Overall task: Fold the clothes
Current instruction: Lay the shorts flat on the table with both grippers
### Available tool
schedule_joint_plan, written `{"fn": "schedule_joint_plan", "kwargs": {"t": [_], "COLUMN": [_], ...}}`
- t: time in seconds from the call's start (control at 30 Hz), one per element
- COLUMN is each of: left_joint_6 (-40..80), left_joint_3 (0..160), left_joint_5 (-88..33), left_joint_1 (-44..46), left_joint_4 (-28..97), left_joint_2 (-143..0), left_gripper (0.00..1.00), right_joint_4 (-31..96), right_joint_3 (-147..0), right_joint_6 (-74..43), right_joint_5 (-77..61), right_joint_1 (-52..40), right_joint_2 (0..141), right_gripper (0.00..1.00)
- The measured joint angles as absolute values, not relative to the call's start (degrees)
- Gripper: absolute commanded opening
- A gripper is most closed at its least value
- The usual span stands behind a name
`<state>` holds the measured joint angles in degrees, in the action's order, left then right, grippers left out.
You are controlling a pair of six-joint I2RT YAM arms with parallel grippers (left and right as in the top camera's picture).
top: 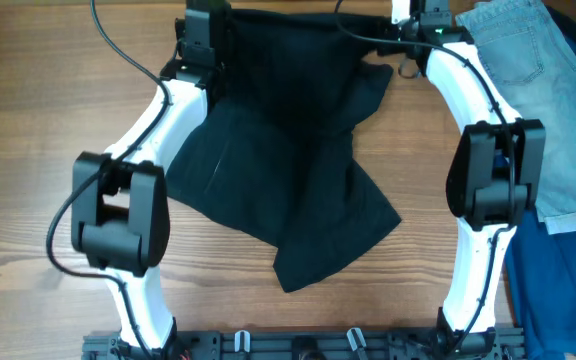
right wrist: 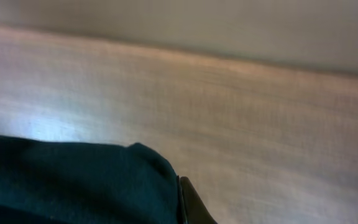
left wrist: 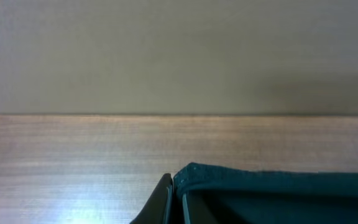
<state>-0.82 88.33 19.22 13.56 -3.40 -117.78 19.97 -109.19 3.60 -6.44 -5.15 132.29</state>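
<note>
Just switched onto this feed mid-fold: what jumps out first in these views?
The black garment dominates, lying crumpled across the middle of the wooden table. Both arms reach to the far edge, where the left gripper and right gripper appear to pinch its top corners. Pale jeans lie at the far right, with a darker blue cloth nearer the robot's base.

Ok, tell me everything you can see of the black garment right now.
The black garment is one soft, matte dark cloth with a stitched hem, teal-tinted in the wrist views. It lies rumpled on the wooden table, its far edge stretched between the left gripper and right gripper, whose jaws appear shut on its corners. The near part bunches into a skewed point at the near side. It lies clear of the denim at right.
</note>
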Motion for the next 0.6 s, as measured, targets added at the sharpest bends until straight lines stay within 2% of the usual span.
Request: {"fn": "schedule_joint_plan", "kwargs": {"t": [0.07,0.1,0.13,0.17,0.2,0.23,0.43,0.6], "left_joint_6": [-0.8,-0.8,-0.7,-1.0,-1.0,-0.8,-0.7,2.0], "left_joint_3": [88.3,88.3,88.3,88.3,88.3,88.3,88.4,88.4], "left_joint_5": [19.2,19.2,19.3,19.3,19.4,19.7,21.4,23.7], "left_joint_1": [13.2,13.1,13.0,13.0,13.0,13.0,12.8,12.7], "left_joint_4": [-7.2,-8.0,-8.9,-9.3,-9.6,-9.7,-9.2,4.4], "left_joint_2": [-118.8,-118.8,-118.9,-118.9,-118.9,-118.9,-118.9,-117.2], "left_gripper": [0.12,0.21,0.40,0.59,0.88,1.00,1.00,1.00], "right_joint_4": [14.5,12.8,11.0,10.0,8.7,7.4,7.2,25.3], "right_joint_3": [-109.1,-109.1,-109.1,-109.1,-109.1,-109.1,-109.1,-109.1], "right_joint_6": [2.1,1.6,1.2,0.8,0.0,-0.2,-1.8,-5.4], "right_joint_5": [-7.1,-7.5,-7.8,-7.9,-8.2,-8.3,-8.9,-9.2], "right_joint_1": [-5.2,-5.2,-5.2,-5.3,-5.4,-5.5,-6.6,-6.0], "right_joint_2": [132.9,133.0,133.2,133.2,133.3,133.3,133.3,130.8], "right_gripper": [0.06,0.11,0.23,0.44,0.83,1.00,1.00,1.00]}}
